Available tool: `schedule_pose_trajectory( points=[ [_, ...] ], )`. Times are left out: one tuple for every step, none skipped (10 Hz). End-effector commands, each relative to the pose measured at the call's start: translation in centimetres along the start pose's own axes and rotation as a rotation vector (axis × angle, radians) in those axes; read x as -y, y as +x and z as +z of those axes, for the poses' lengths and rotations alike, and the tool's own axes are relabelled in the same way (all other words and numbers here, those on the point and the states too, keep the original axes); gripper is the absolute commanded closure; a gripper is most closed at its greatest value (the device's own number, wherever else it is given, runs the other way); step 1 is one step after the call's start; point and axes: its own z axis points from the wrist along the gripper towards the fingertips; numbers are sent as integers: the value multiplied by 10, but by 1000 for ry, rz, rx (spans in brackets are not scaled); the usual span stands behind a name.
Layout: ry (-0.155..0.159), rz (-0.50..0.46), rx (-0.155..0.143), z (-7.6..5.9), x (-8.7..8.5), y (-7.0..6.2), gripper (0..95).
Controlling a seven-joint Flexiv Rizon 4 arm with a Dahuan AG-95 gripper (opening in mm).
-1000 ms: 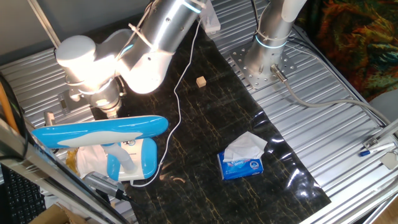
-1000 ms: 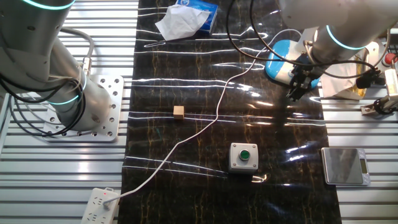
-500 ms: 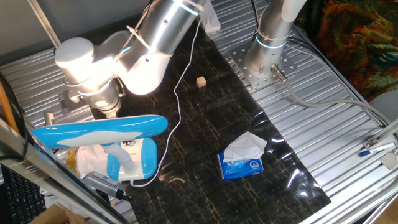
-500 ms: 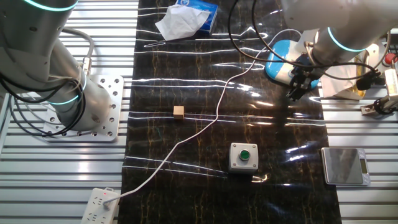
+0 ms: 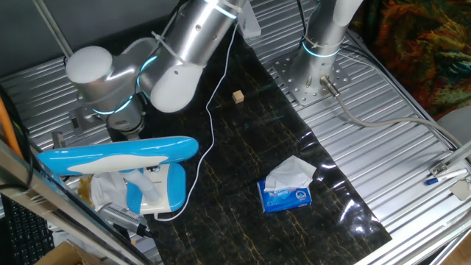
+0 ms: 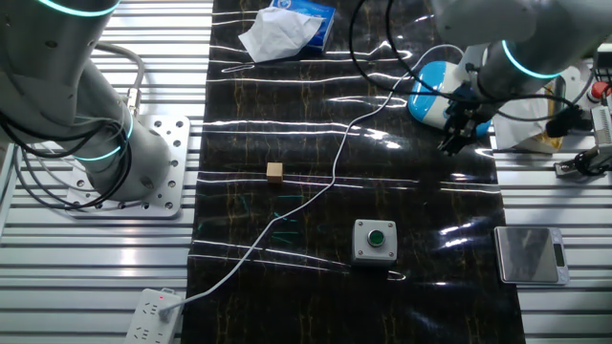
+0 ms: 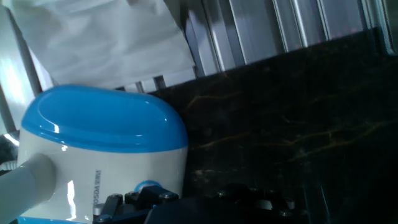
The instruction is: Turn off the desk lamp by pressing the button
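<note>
The desk lamp [image 5: 118, 154] has a long sky-blue oval head over a blue and white rounded base [image 5: 156, 188] at the mat's left end. The base also shows in the other fixed view [image 6: 432, 91] and in the hand view [image 7: 102, 134]. My gripper [image 6: 446, 143] hangs just in front of the base, low over the mat. In the hand view its dark fingers [image 7: 151, 195] lie at the bottom edge, right by a small blue round button [image 7: 147, 185] on the base. The fingertips are blurred, so I cannot tell their gap. The head hides the gripper in one fixed view.
The lamp's white cord [image 6: 325, 182] runs across the mat to a power strip [image 6: 153, 311]. A green push-button box [image 6: 374, 240], a wooden cube [image 6: 275, 171] and a blue tissue pack [image 5: 285, 195] lie on the mat. A second arm's base [image 6: 134, 162] and a scale [image 6: 528, 255] stand alongside.
The bright glow on the arm above the lamp head has gone and the arm now looks grey. The gripper has shifted only slightly beside the base.
</note>
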Motion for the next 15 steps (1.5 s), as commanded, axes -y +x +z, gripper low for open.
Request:
schedule_pose_trajectory(
  points=[
    [-8, -1, 3, 0, 2, 4, 190],
    [-19, -2, -4, -10, 2, 5, 190],
    [-17, -2, -11, -18, 2, 7, 190],
    [3, -6, -38, -32, 0, 10, 190],
    [11, -18, -45, -38, -2, 13, 190],
    [9, -21, -54, -45, -3, 16, 190],
    [16, -36, -60, -52, -4, 18, 190],
    [13, -40, -62, -56, -5, 20, 190],
    [12, -46, -62, -58, -5, 21, 190],
    [3, -65, -65, -59, -6, 21, 190],
    [-1, -79, -68, -60, -6, 22, 190],
    [2, -100, -78, -60, -6, 22, 190],
    [3, -107, -88, -60, -6, 22, 190],
    [-1, -107, -95, -60, -6, 22, 190],
    [-3, -104, -107, -60, -6, 22, 190]
  ],
)
